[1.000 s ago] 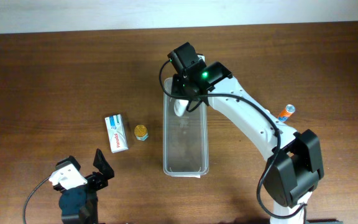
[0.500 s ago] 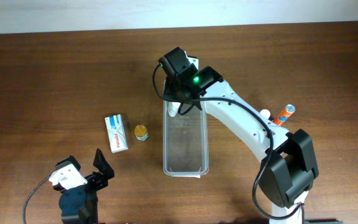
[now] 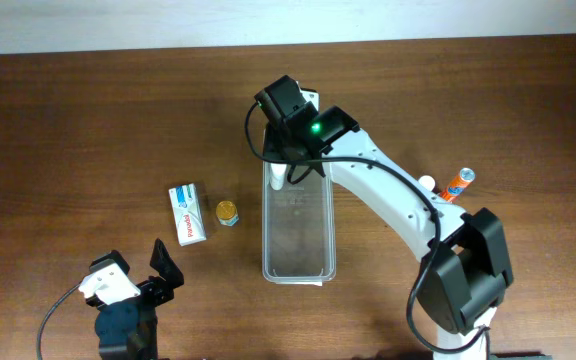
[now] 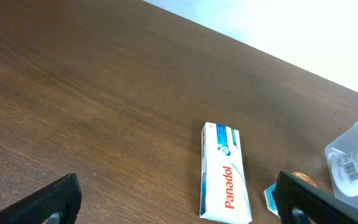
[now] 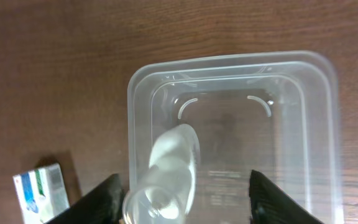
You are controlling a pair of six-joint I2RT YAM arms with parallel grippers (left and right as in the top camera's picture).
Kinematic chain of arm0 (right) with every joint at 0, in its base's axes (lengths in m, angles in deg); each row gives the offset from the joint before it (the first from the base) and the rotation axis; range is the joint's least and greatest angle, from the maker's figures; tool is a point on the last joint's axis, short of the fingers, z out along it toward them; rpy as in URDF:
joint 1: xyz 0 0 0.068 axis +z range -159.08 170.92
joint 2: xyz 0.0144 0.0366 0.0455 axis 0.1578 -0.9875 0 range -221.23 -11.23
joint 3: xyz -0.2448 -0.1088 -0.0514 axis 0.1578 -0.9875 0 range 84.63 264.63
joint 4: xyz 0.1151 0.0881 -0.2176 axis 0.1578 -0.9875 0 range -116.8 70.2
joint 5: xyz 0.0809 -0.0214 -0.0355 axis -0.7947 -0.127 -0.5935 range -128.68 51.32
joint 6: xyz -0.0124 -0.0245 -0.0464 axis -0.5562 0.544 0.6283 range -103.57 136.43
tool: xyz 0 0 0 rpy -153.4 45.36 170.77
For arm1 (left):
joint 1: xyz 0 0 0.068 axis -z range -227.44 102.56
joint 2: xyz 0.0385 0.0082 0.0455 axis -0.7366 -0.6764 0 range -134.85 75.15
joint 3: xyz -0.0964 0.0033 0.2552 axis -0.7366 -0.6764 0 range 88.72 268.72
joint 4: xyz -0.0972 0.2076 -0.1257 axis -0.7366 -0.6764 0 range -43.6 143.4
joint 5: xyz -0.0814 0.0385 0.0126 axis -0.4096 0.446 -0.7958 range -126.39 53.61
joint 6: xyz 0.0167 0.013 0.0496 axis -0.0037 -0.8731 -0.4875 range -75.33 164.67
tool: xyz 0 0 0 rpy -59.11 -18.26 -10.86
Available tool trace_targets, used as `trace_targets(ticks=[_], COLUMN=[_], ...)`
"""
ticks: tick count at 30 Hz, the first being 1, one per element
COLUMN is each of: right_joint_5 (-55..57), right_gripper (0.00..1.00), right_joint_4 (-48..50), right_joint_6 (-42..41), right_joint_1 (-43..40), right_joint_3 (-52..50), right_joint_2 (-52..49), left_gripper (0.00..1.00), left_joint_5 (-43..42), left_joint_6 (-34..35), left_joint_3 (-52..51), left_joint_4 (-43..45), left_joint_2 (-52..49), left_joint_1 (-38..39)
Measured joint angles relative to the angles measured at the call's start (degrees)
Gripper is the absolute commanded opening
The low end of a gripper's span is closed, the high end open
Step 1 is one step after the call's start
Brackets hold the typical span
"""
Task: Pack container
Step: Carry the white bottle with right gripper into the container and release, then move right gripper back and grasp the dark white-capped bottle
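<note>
The container [image 3: 299, 240] is a long clear plastic bin in the middle of the table. My right gripper [image 3: 290, 166] hangs over its far end, jaws half open. In the right wrist view a small white bottle [image 5: 169, 171] lies tilted against the container's [image 5: 328, 118] left wall, between the spread fingers [image 5: 188, 208]; it is blurred. It shows from overhead [image 3: 280, 180] in the far left corner. My left gripper [image 3: 136, 278] is open and empty near the front left edge; its fingers [image 4: 179, 208] frame the bottom of the left wrist view.
A white-and-blue Panadol box [image 3: 187, 213] [image 4: 224, 183] [image 5: 42, 190] and a small gold-capped bottle [image 3: 227, 212] [image 4: 298, 182] lie left of the container. An orange tube [image 3: 458, 182] and a small white item [image 3: 426, 183] lie to its right, by the right arm's base.
My right arm has shifted a little left over the container's far end, opening to release the white bottle in the far left corner. The left arm has not moved.
</note>
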Motion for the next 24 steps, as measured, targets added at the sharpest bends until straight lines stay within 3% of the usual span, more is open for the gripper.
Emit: trace_targets(ticks=[4, 8, 14, 18, 21, 24], right_joint_5=[1.8, 5.7, 9.7, 10.5, 9.6, 6.0], right_gripper=[0.77, 0.82, 0.81, 0.79, 0.67, 0.66], right_joint_4=[-3.7, -9.8, -21.9, -26.8, -27.0, -27.0], right_joint_6=[2.8, 4.4, 5.7, 7.8, 10.3, 12.4], right_joint_1=[-0.1, -1.2, -10.7, -18.9, -24.7, -28.7], right_joint_3=[0.0, 0.0, 0.9, 0.9, -0.1, -2.1], right_joint_2=[4.2, 13.0, 22.1, 21.5, 19.5, 17.3], left_gripper=[0.99, 0.99, 0.99, 0.99, 0.99, 0.99], left_joint_5=[0.0, 0.0, 0.0, 0.0, 0.0, 0.0], left_joint_6=[0.0, 0.0, 0.0, 0.0, 0.0, 0.0], left_joint_3=[0.0, 0.0, 0.0, 0.0, 0.0, 0.0], left_joint_4=[0.0, 0.0, 0.0, 0.0, 0.0, 0.0], left_joint_2=[0.0, 0.0, 0.0, 0.0, 0.0, 0.0], left_joint_1=[0.0, 0.0, 0.0, 0.0, 0.0, 0.0])
